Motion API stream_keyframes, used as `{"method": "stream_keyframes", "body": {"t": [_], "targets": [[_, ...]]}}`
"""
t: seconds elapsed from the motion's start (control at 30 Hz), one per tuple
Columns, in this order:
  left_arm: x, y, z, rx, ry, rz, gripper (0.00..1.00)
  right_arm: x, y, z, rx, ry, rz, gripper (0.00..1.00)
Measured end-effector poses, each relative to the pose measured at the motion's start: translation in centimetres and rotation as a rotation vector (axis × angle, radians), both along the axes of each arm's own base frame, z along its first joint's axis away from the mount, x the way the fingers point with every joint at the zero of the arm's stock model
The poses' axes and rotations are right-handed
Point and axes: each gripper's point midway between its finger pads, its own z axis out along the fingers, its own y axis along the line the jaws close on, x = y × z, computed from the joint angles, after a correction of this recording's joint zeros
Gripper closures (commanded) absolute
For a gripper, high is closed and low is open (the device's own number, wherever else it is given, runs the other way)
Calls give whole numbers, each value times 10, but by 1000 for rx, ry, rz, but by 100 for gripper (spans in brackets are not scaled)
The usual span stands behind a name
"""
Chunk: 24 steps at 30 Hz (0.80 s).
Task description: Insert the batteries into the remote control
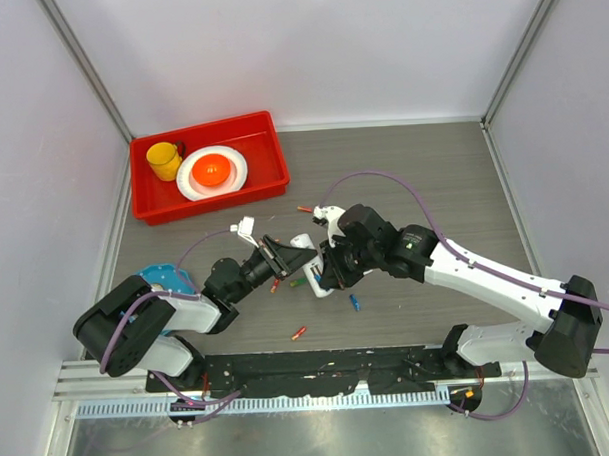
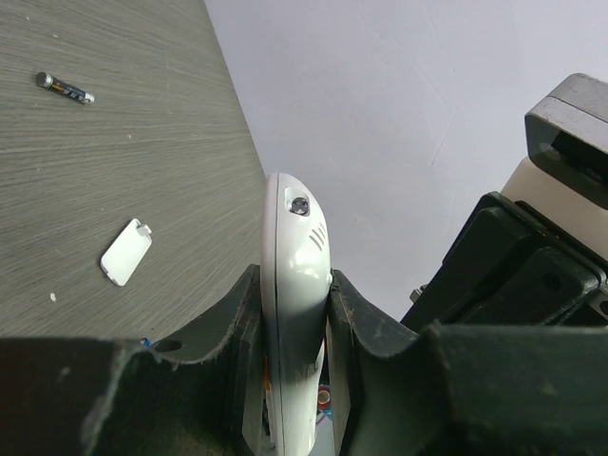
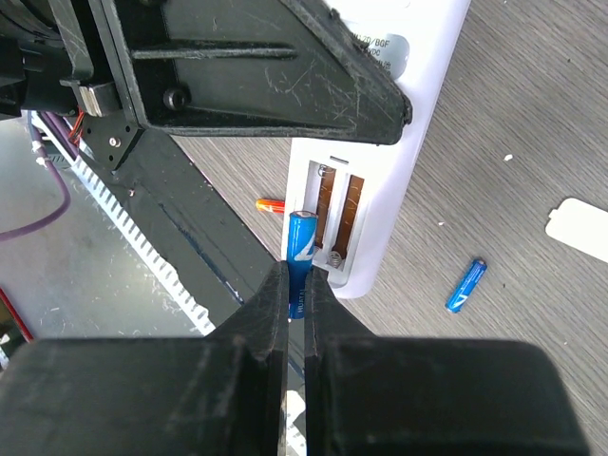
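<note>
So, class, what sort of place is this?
Most likely a robotics lab test cell: two robot arms bolted to a grey table, plain white panels walling it in, staged props like a red bin and scattered batteries.

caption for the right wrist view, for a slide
Right tool holds a blue battery at the open slot of the remote; a second blue battery lies nearby.

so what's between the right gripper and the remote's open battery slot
Just the blue battery pinched in the right gripper. In the right wrist view it pokes up beside the open bay of the remote control.
</note>
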Motion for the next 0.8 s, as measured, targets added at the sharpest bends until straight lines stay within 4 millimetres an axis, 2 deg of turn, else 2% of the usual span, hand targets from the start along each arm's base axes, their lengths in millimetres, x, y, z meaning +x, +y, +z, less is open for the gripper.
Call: {"method": "stream_keyframes", "body": {"t": [0.8], "targets": [[-5, -4, 0, -2, 7, -16, 100, 9, 3, -6, -10, -5, -52, 99]]}}
